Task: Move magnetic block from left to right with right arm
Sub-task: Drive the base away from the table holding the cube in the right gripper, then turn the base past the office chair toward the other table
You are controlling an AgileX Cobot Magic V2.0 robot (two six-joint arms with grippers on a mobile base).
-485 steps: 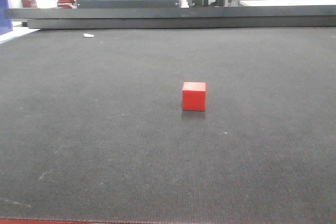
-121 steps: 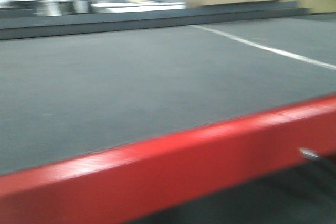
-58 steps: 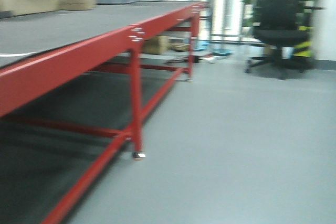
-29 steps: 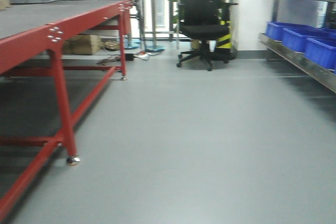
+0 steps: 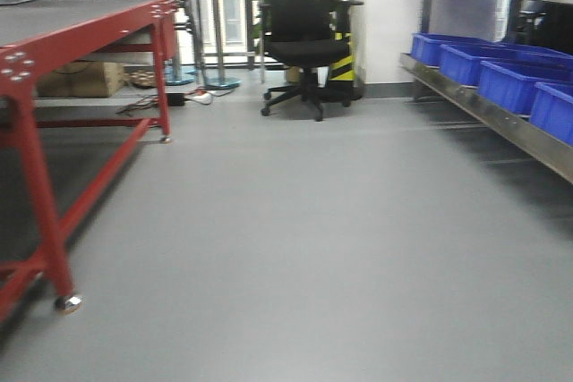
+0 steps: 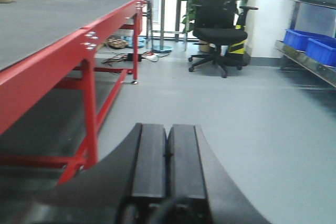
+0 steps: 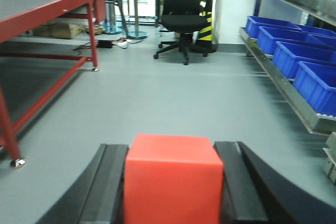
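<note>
Bare grey floor (image 5: 295,248) spreads to the right of the red-framed table (image 5: 85,31), running to the office chair (image 5: 304,38) past the table's far end and to the blue bins (image 5: 501,69) opposite its long edge. The right gripper (image 7: 171,153) clamps the magnetic block (image 7: 172,187) between its fingers, out over the floor to the right of the table. The left gripper (image 6: 168,145) has its fingers pressed flat together.

Left gripper (image 6: 168,129): near, bottom centre; two black fingers pressed flat together, nothing between them.
Red table (image 6: 52,64): left side, dark mat on top, running from near to far.
Office chair (image 6: 218,30): black, far, right of the table.
Blue bins (image 6: 315,45): far right, on a metal shelf (image 6: 307,65).
Floor (image 6: 236,108): grey.
</note>
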